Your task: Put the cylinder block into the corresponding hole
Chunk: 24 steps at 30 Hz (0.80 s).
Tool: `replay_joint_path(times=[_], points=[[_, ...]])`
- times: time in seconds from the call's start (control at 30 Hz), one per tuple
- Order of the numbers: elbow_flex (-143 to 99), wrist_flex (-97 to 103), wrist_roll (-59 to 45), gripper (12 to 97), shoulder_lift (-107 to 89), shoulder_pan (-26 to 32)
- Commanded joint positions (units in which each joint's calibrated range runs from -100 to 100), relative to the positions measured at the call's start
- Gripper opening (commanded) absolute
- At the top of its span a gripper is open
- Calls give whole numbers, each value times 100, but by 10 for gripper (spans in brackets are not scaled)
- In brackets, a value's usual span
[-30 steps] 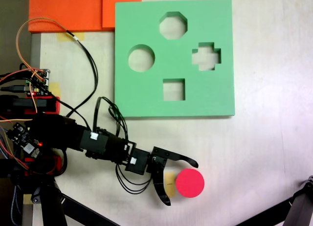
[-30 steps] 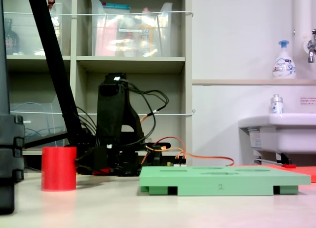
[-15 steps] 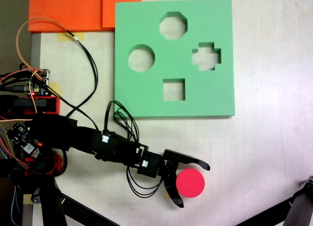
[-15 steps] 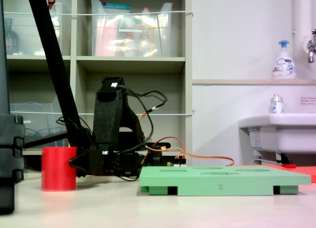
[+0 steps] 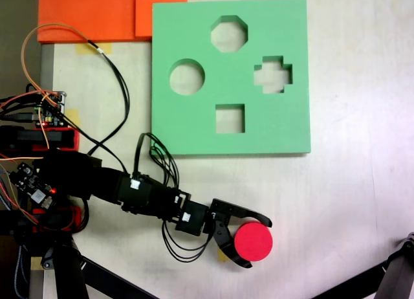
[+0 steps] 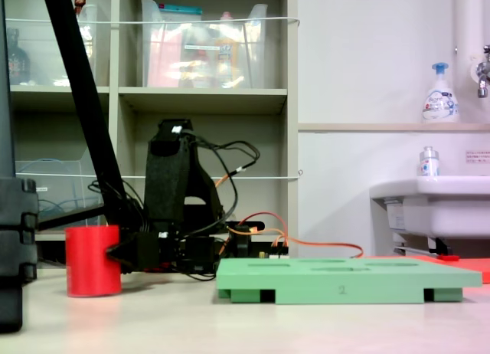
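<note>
Moved since half a second ago: jaws drawn in from a wide straddle, now pressed against the sides of the cylinder block (image 5: 253,241); block nudged slightly, and in a fixed view (image 6: 93,260) it looks a little tilted.
Gripper (image 5: 259,241): clenched on the cylinder block, one jaw above and one below it as seen from overhead.
Block position: between the jaws, on or barely off the table (image 5: 349,195), hard to say which.
Corresponding hole (image 5: 187,77): round cut-out in the green foam board (image 5: 272,127), well apart from the gripper, up and to the left from overhead, still empty.
Done: reach and grasp, by my judgement.
Left: lift, carry across the board, line up, lower in.
</note>
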Motion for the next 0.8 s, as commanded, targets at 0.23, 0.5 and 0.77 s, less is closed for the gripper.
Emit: replay_joint_path(times=[0.23, 0.5, 0.77], points=[[-591, 194, 20, 360, -1517, 24], [-1468, -1240, -15, 314, -5162, 415], [-1299, -2579, -117, 314, -6964, 1455]])
